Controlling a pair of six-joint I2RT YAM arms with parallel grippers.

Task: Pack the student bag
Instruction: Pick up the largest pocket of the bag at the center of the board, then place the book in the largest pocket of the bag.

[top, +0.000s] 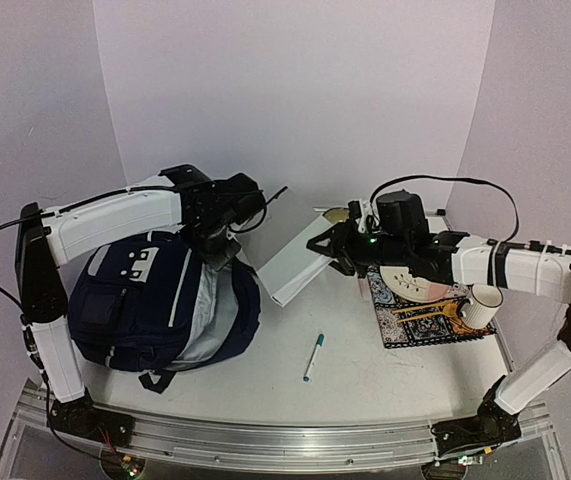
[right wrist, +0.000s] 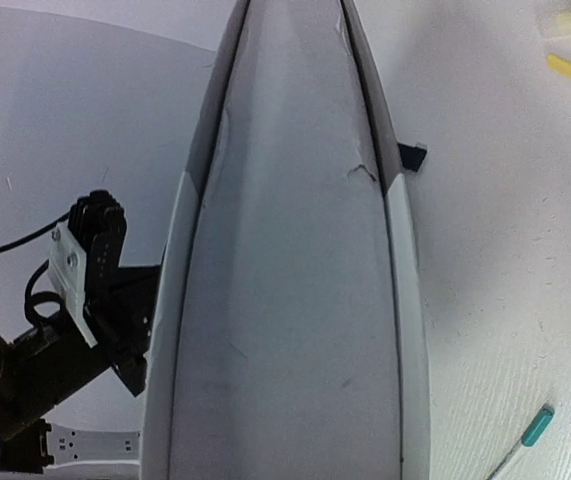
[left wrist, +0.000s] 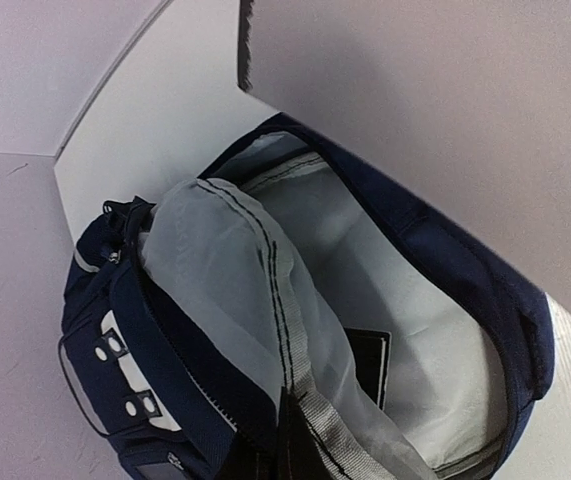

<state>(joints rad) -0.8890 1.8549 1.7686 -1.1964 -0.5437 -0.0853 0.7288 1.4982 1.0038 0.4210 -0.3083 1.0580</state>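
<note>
While the left tool (top: pixel 227 240) is fully closed at the upper edge of the student bag (top: pixel 155 300), pinching fabric at the mouth of the main compartment, the right tool (top: pixel 333 248) grips one edge of a white binder (top: pixel 295 262), its jaws partly apart around the binder's thickness.

The bag lies on the left part of the counter (top: pixel 365 390), close to the left arm. Its front faces up, showing the light patch, and its opening points toward the middle of the counter. Seen from the left wrist, the compartment gapes wide. A navy rim (left wrist: pixel 465 290) curves round pale grey lining, and a fold of that lining is lifted toward the camera. A grey webbing strap (left wrist: pixel 325 430) runs down to the bottom edge of the view. The tool's own dark fingertips show there. A dark flat item (left wrist: pixel 370 365) lies inside the bag against the lining.

The binder is held tilted between the two arms, its free end near the bag's mouth. Whether it touches the bag cannot be told. From the right wrist it runs straight away from the camera, edge-on, filling the middle of the view (right wrist: pixel 295 300) and hiding the fingers.

On the right side of the counter lies a patterned mat (top: pixel 430 325), with a white mug (top: pixel 483 303) at its right edge. A pen (top: pixel 313 357) with a teal cap lies alone near the middle, apart from both bag and binder.
</note>
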